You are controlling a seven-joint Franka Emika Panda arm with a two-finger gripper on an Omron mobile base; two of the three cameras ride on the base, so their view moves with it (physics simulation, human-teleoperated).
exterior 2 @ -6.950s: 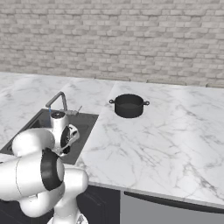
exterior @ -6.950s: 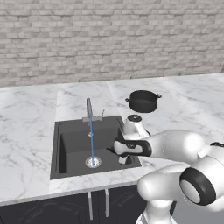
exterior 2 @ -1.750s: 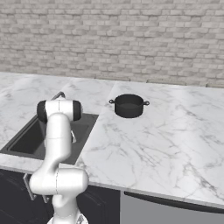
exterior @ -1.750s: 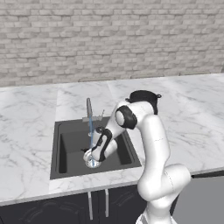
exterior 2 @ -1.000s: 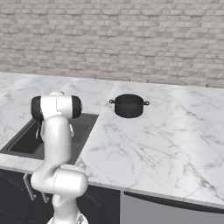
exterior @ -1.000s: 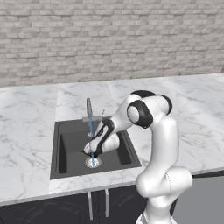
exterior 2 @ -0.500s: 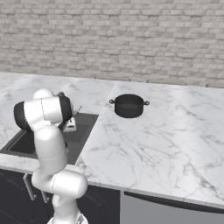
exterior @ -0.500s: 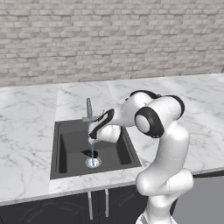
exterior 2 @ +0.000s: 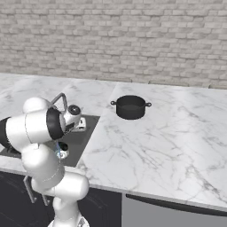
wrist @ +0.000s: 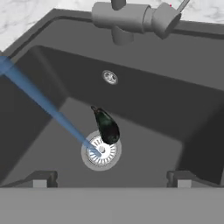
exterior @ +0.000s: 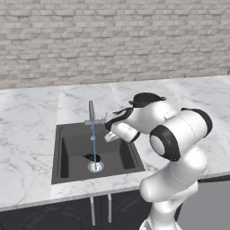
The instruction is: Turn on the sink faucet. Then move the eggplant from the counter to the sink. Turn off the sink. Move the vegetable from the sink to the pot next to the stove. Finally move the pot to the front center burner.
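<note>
End effector [wrist: 111, 178] is spread wide and holds nothing; its two dark finger tips [wrist: 41, 178] stand far apart over the sink [wrist: 144, 100]. Just below and ahead of it, the eggplant [wrist: 106, 125] lies on the sink floor, its lower end touching the round silver drain [wrist: 101, 151]. Water [wrist: 43, 103] runs in a blue line down to that drain. Farther ahead, past the eggplant, is the sink faucet [wrist: 131, 19] with its thin lever [wrist: 181, 6].

So two jobs look done: the water is on, and the eggplant is in the sink. Three jobs are left. The water must be turned off. Next the eggplant must go into the pot by the stove, and then that pot must go on the front center burner.

Off to one side of the end effector, a black pot [exterior 2: 131, 107] sits on the white marble tabletop [exterior 2: 168, 133]. I think it is the pot the task wants, but that is hard to tell.
</note>
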